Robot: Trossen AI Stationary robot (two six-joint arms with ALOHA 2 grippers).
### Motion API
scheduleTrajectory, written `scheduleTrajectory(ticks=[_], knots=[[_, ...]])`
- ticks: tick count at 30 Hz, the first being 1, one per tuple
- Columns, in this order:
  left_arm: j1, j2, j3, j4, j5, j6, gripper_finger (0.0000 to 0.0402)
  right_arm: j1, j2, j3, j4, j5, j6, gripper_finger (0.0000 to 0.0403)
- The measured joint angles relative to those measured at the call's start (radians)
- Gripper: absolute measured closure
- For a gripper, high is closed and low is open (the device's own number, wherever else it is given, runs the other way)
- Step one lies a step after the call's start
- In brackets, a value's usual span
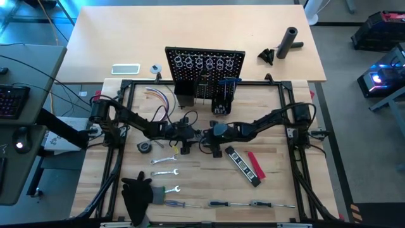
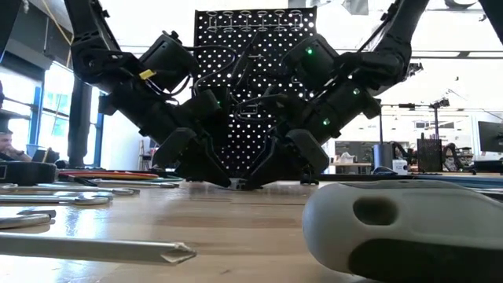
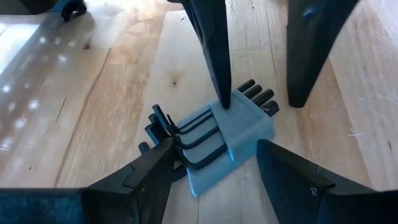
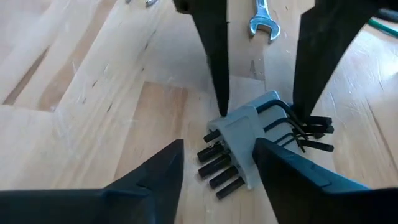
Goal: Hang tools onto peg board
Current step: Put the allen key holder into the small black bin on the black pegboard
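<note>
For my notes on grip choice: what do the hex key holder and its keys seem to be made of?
The holder looks like matte grey-blue moulded plastic, with a smooth, dull surface. The hex keys look like dark-finished metal, probably steel: thin, bent, black rods.

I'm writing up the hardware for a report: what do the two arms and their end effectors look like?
Both arms are black and jointed, with loose black cables. The left end effector and right end effector each have two tapered, pointed matte-black fingers. The low view shows green indicator lights on one arm and a yellow tag on the other.
</note>
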Motion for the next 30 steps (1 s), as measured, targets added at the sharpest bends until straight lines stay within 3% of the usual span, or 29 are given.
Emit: scheduleTrajectory(ticks=[4, 9, 16, 30], knots=[[0.007, 0.0, 0.0, -0.002, 0.015, -0.001, 0.0181, 0.014, 0.0, 0.0, -0.004, 0.016, -0.025, 0.0177], [0.013, 0.0, 0.0, -0.007, 0.025, 0.0, 0.0182, 0.035, 0.0, 0.0, -0.011, 0.032, -0.059, 0.0169], [0.05, 0.0, 0.001, -0.023, 0.12, -0.027, 0.0181, 0.104, 0.0, 0.002, -0.045, 0.257, -0.204, 0.0168], [0.069, 0.001, 0.0, -0.026, 0.159, -0.035, 0.0182, 0.075, 0.003, 0.0, -0.042, 0.266, -0.188, 0.017]])
